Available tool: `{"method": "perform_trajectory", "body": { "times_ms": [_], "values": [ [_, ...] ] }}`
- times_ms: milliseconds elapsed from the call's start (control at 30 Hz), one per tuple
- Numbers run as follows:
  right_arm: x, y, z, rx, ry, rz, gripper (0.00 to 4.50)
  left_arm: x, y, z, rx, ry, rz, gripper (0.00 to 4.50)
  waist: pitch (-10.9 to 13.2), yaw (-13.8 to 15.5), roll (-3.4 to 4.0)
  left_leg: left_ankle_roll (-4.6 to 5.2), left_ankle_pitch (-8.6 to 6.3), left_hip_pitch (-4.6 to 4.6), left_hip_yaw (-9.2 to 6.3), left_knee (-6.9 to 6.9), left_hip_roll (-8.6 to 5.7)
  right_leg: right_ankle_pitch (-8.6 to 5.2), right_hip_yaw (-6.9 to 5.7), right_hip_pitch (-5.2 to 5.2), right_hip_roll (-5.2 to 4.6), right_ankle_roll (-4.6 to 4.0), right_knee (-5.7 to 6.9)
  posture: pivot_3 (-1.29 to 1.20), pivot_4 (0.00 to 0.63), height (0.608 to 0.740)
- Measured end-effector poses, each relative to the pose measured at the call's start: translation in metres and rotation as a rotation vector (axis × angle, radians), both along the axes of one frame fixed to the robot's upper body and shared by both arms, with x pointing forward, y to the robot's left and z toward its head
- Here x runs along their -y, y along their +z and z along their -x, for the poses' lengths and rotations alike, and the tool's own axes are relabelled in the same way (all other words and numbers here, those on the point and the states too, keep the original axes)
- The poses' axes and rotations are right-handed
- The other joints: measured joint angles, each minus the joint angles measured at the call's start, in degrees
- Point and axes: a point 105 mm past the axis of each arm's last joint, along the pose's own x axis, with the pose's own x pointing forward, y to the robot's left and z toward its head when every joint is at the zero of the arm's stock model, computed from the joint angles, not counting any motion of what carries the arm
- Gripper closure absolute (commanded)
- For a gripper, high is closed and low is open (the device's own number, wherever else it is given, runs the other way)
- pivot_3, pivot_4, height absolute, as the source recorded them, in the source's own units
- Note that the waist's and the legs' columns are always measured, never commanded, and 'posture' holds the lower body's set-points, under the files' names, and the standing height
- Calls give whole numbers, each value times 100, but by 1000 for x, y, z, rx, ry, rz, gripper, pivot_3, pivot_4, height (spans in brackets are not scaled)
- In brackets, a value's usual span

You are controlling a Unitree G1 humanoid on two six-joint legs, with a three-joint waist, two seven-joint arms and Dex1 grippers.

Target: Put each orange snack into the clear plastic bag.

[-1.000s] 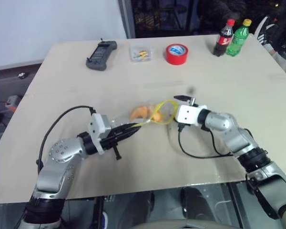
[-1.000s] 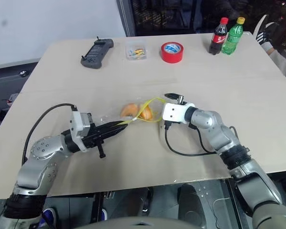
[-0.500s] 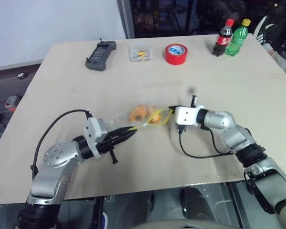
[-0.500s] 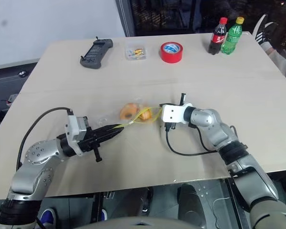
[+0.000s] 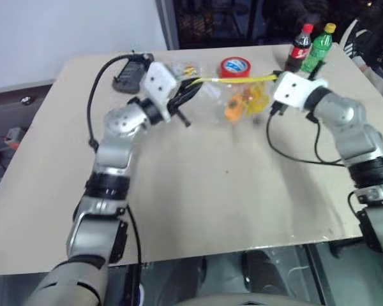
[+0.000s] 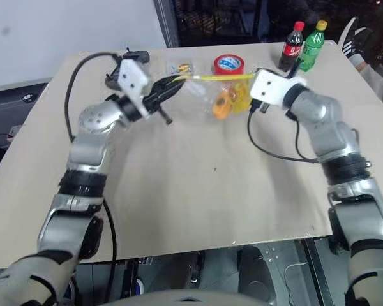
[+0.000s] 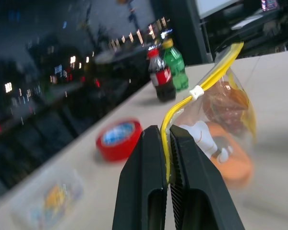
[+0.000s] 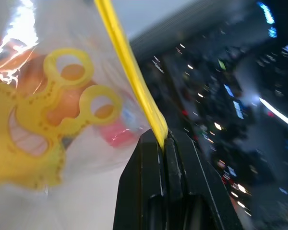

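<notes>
1. Left gripper: clamped on the yellow zip strip, left end of the crinkly clear plastic bag.
2. Right gripper: clamped on the strip's right end.
3. Bag hangs betw. both grippers above the far part of the table; glossy orange oval snacks inside.

clear plastic bag: up off the table, crinkly, hanging below its yellow zip strip, which runs taut and near level | orange snacks: inside, glossy, sunk to the bottom | yellow print on the bag's side
</notes>
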Motion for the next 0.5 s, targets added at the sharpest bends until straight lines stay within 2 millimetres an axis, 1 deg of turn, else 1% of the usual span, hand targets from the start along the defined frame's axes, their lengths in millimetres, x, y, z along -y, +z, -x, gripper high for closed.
{"method": "perform_trajectory", "body": {
  "times_ms": [67,133,167,200,233,267,300,333,367,400,433,467,500],
  "values": [
    [7,-7,10,-8,-17,21,4456,5,-10,4,54,-5,-57,4500,-1,-34,1,4,-2,-6,-1,-11,2,0,-2,-5,0,0,-20,0,150,740],
    [11,-33,22,-68,-33,36,4456,9,-34,9,70,-13,-103,4500,-2,-71,1,10,-6,-11,4,-14,1,0,1,-10,-1,0,-30,0,150,740],
    [12,-53,28,-120,-42,36,4456,11,-53,13,64,-14,-137,4500,-1,-79,1,11,-7,-20,8,-12,0,1,5,-20,-2,1,-24,0,150,740],
    [13,-65,32,-155,-47,36,4456,11,-63,16,54,-17,-151,4500,-1,-78,1,11,-7,-24,10,-7,0,1,8,-27,-3,1,-15,0,150,740],
    [14,-76,38,-185,-51,38,3894,12,-73,21,49,-21,-157,4500,-2,-68,2,11,-7,-44,9,8,-1,1,8,-45,-3,1,2,0,150,740],
    [18,-94,45,-235,-72,38,3601,8,-87,24,28,-2,-151,4500,-1,-63,1,11,-7,-48,7,26,0,1,6,-47,-2,1,16,0,150,740],
    [29,-112,54,-290,-113,30,3116,2,-99,28,9,29,-149,4500,-2,-41,3,12,-6,-54,6,31,-3,2,7,-55,-5,2,29,0,150,740],
    [34,-130,66,-352,-128,20,2631,-4,-109,34,-4,50,-147,4500,-2,-20,2,12,-6,-52,6,38,-2,2,6,-54,-4,2,37,0,150,740],
    [34,-142,74,-400,-129,8,2326,-7,-116,37,-15,62,-154,4500,-1,-4,3,12,-7,-51,5,41,-2,2,5,-53,-3,2,43,0,150,740],
    [29,-150,86,-455,-115,-44,2326,-8,-121,41,-19,69,-161,4500,4,1,11,15,-7,-57,5,51,-2,15,6,-55,-1,13,46,0,150,740],
    [25,-148,91,-467,-96,-63,2326,-7,-120,42,-8,69,-166,4500,4,2,13,31,-16,-57,5,60,-1,20,8,-54,2,13,46,0,150,740],
    [12,-139,106,-490,-30,-102,2326,-4,-115,47,33,65,-171,4500,4,7,16,35,-18,-52,1,78,2,23,6,-40,7,16,46,0,150,740],
    [3,-130,113,-486,20,-110,2326,-3,-113,49,50,63,-174,4500,5,5,16,36,-19,-35,2,87,7,26,6,-18,13,22,44,0,150,740]
  ]
}}
